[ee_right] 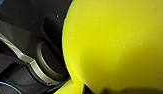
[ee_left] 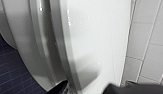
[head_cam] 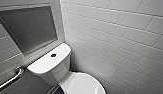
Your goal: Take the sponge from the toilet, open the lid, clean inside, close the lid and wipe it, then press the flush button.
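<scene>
Standing in that little tiled room, I saw the toilet point(head_cam: 57, 71) tucked into the corner with its lid point(head_cam: 83, 85) down. The flush button point(head_cam: 53, 55) sat dark in the middle of the tank top. A grab bar point(head_cam: 12, 78) ran along the wall behind the toilet, under a framed grey panel.

The left gripper point(ee_left: 89, 89) hung right over the lid. Its fingers point(ee_left: 61, 86) were spread wide with nothing between them, one tip just beside the lid's grey edge. Dark blue floor point(ee_left: 9, 72) showed on one side of the bowl and white wall tiles point(ee_left: 147, 50) on the other.

The right gripper point(ee_right: 102, 91) looked clamped on the sponge point(ee_right: 114, 45), as far as I could tell. It was a bright yellow lump, bulging up close against the arm and not touching the toilet.
</scene>
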